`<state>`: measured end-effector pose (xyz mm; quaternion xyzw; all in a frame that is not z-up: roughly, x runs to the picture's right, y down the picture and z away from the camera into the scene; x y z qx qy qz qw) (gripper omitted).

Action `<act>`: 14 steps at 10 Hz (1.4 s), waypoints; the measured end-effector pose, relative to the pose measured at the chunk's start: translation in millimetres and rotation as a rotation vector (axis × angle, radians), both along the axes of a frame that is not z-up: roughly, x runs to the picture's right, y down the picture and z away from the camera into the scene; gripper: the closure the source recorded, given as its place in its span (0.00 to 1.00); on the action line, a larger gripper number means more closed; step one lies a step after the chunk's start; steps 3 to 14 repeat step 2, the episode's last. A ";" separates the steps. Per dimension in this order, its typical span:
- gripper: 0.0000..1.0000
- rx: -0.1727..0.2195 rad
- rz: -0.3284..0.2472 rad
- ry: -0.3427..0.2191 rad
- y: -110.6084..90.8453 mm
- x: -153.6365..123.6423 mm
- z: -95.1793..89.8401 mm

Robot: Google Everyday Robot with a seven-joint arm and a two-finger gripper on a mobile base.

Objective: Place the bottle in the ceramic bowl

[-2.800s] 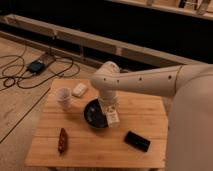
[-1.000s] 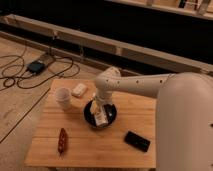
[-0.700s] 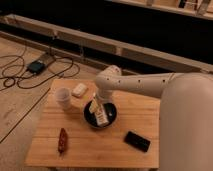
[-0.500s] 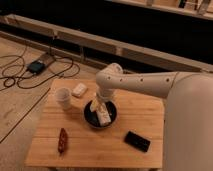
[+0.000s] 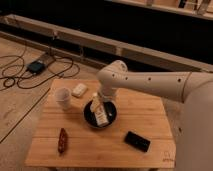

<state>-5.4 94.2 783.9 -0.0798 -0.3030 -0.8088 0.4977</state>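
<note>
**Bottle lowered into bowl, release uncertain**

Compared with a few seconds earlier, the arm had swung from the bowl's right edge to over its centre, and the bottle (image 5: 98, 111) had come with it. It then sat inside the ceramic bowl (image 5: 88, 117), tilted, cap toward 11 o'clock, lower end toward 5 o'clock, apparently resting on the bowl's floor. Over the last half second little moved, so the placing looked nearly done. The gripper (image 5: 107, 107) hung just over the bowl at the bottle's right side; whether its jaws gripped the bottle or had let go, I cannot tell. Judged remaining: let go, if not yet done, and lift away clear.

Counts on the wooden table (image 5: 100, 145):
- one bottle, in the bowl
- one ceramic bowl, near table centre
- one translucent white cup (image 5: 63, 97), at 10 o'clock from the bowl, apart from it
- one small white block (image 5: 79, 90), at 11 o'clock, just beside the cup
- one reddish-brown packet (image 5: 62, 140), at 7 o'clock, well apart
- one black flat device (image 5: 137, 141), at 4 o'clock, apart
- one arm, one gripper
</note>
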 end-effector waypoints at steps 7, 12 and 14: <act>0.20 0.000 -0.002 -0.003 0.0 -2.6 -0.2; 0.20 0.000 -0.002 -0.003 0.0 -2.6 -0.2; 0.20 0.000 -0.002 -0.003 0.0 -2.6 -0.2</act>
